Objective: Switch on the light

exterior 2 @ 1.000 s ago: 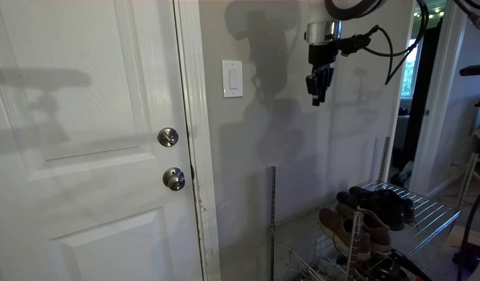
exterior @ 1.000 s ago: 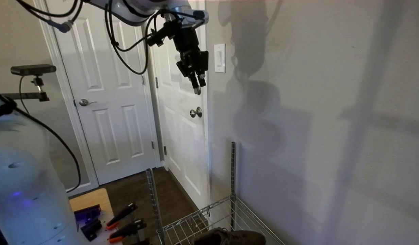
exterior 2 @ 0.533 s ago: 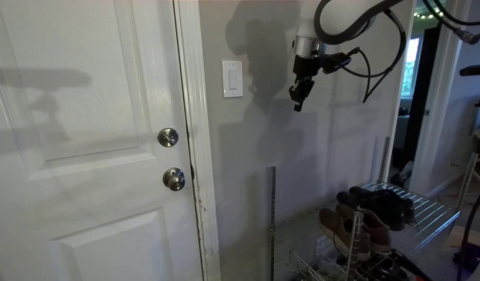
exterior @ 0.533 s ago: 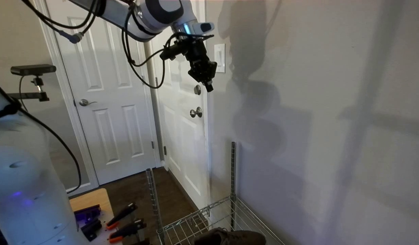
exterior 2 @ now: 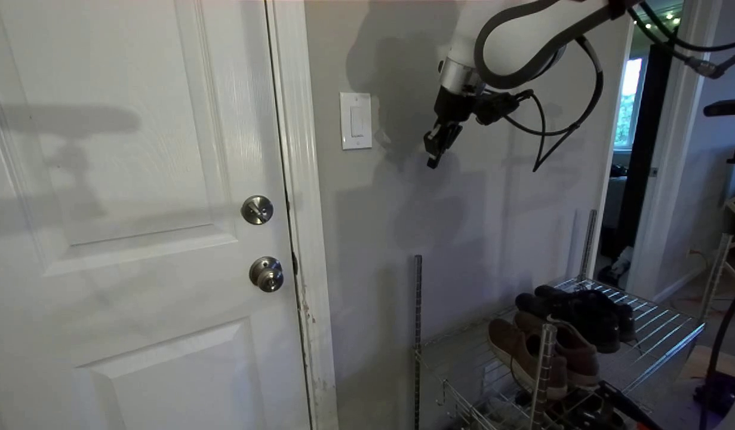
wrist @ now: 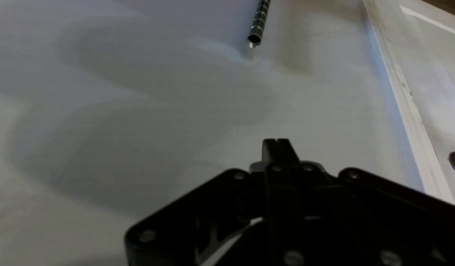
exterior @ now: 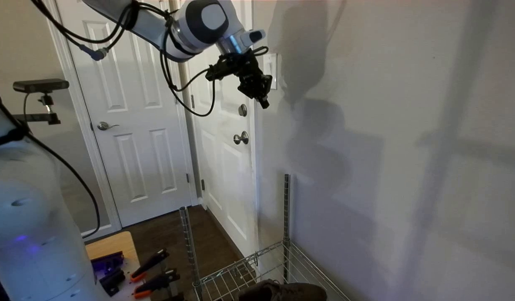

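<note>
Light switch point(exterior 2: 356, 120) off to the side of the hand point(exterior 2: 433, 162), not yet reached

In an exterior view, the switch sits on the wall point(exterior 2: 397, 286) to the picture-left of the hand and a little above its lower end, with wall between the two. The current step looks to be the approach. What the next move calls for, I judge, is a shift toward the switch, a lift to the height of its rocker point(exterior 2: 357, 121), then a straight push. Which half to push cannot be told.

In an exterior view, the hand point(exterior: 264, 103) hangs tilted in front of the switch point(exterior: 272, 65), hiding part of it; its lower end falls below the switch.

In the wrist view, the two fingers point(wrist: 285, 152) lie together, side by side, and nothing is gripped between them. Wall spreads past them, with a metal post point(wrist: 260, 21) farther on and a door frame point(wrist: 407, 99) off to the right of the hand. The switch is out of sight here. No contact shows, though depth is hard to judge.
</note>
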Robot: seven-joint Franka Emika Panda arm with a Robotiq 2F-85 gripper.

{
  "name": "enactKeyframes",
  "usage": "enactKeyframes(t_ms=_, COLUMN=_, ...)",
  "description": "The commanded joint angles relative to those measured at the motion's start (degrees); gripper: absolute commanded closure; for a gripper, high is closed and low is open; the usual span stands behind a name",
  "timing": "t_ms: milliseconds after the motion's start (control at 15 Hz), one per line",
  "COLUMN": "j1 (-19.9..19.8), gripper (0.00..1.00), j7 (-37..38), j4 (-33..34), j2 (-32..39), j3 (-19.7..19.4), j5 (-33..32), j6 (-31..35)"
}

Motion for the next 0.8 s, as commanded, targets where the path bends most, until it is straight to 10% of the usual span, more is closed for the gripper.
enactKeyframes(t_ms=0, j1=0.7, gripper=0.96, j7=-0.8, j4=-1.9, j2=-1.3, j3=0.4, j5=-0.4, j6=4.2)
enactKeyframes(t_ms=733, j1=3.2, gripper=0.96, j7=-0.5, j4=-4.1, j2=-2.0, j3=2.2, j5=-1.1, j6=19.1)
